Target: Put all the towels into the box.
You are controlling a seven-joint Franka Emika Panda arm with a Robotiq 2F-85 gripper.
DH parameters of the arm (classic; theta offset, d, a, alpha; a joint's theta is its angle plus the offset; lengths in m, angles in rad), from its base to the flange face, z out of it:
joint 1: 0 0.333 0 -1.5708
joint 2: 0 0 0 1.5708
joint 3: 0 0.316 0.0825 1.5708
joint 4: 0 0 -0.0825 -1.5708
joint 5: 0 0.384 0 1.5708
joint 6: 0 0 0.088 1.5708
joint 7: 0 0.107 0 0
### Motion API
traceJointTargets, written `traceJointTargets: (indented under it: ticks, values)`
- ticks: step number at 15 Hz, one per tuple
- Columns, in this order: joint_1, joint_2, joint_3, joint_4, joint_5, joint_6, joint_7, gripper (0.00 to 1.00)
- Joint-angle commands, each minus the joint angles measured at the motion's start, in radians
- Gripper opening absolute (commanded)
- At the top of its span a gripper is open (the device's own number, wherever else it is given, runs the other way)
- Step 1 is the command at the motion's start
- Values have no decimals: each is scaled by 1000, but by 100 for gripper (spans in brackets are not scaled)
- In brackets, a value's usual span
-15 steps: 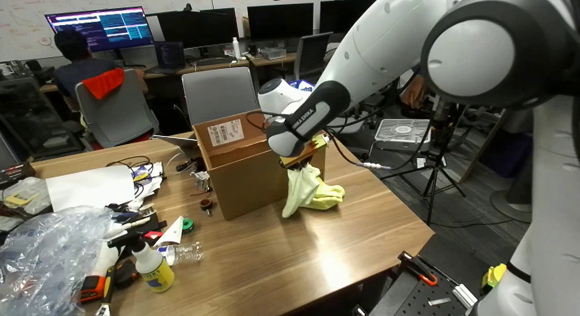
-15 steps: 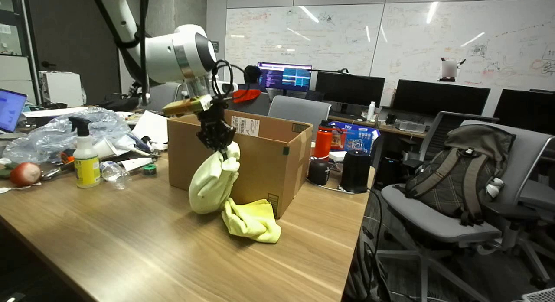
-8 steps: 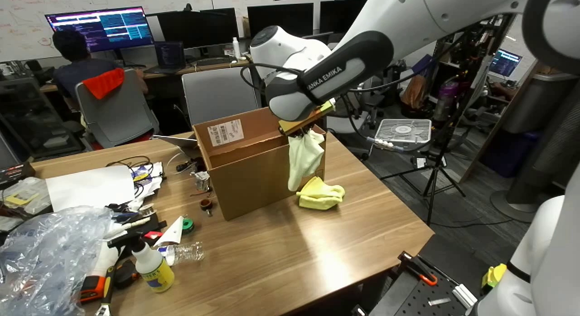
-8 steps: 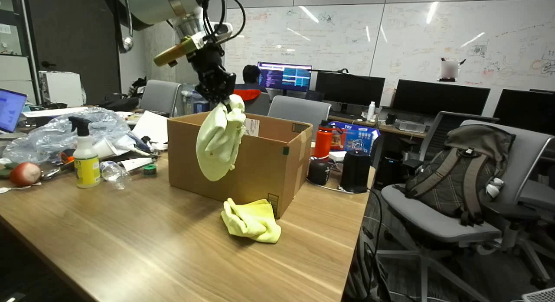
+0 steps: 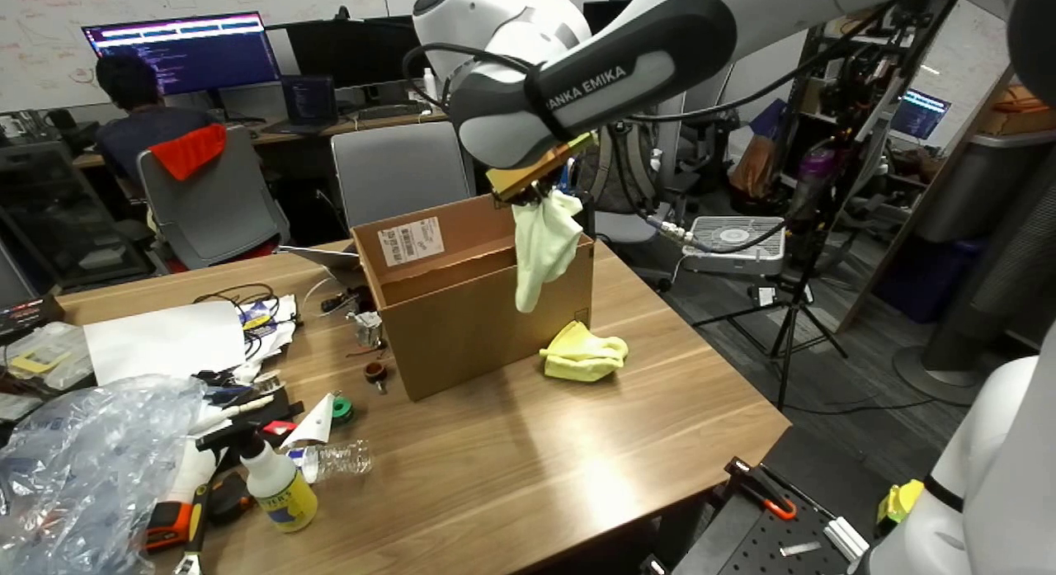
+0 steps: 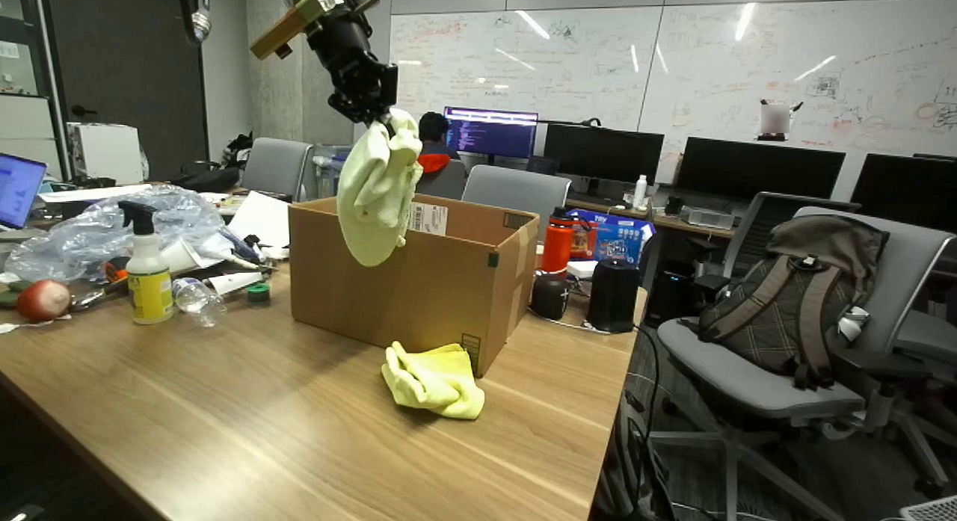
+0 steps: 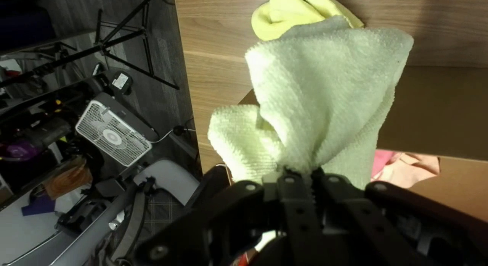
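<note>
Desk (image 5: 528,484): one edge is facing a white fan (image 5: 730,228); the adjoining edge is facing the robot arm (image 5: 767,6).
Cardboard box (image 5: 462,344): is standing open-topped near the fan-side edge, a white label (image 5: 411,241) showing on an inner wall.
Gripper (image 7: 301,172): is hanging above the level of the box's rim; its fingers (image 7: 299,210) are standing close together, pinching a bunched fold of the pale green towel (image 6: 377,192).
Pale green towel: is dangling above the desk from those fingers; in both exterior views it is showing in front of the box's long wall, its lower end below the rim; whether it is touching the wall cannot be told.
Yellow towel (image 5: 584,352): is lying crumpled on the desk, just beside the box corner toward the fan-side edge.
Pink and peach cloth (image 7: 410,168): is lying inside the box, partly showing past the rim in the wrist view.
Spray bottle (image 5: 285,488): is standing across the desk, well apart from the fan-side edge.
Clear plastic bottle (image 5: 342,459): is lying just beside the spray bottle.
Red bottle (image 6: 557,244): is standing beyond the box, near the far corner of the fan-side edge.
Black canister (image 6: 614,300): is standing near that same corner.
</note>
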Motion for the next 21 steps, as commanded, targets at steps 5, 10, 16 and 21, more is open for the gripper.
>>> traceJointTargets:
  ticks: [5, 10, 16, 21]
  values:
    - [2, 171, 43, 344, -105, -168, -1, 2]
    - [26, 283, 33, 514, -129, -218, -14, 2]
    - [45, 417, 15, 664, -113, -243, -37, 2]
    - [45, 513, -4, 751, -95, -256, -75, 33]
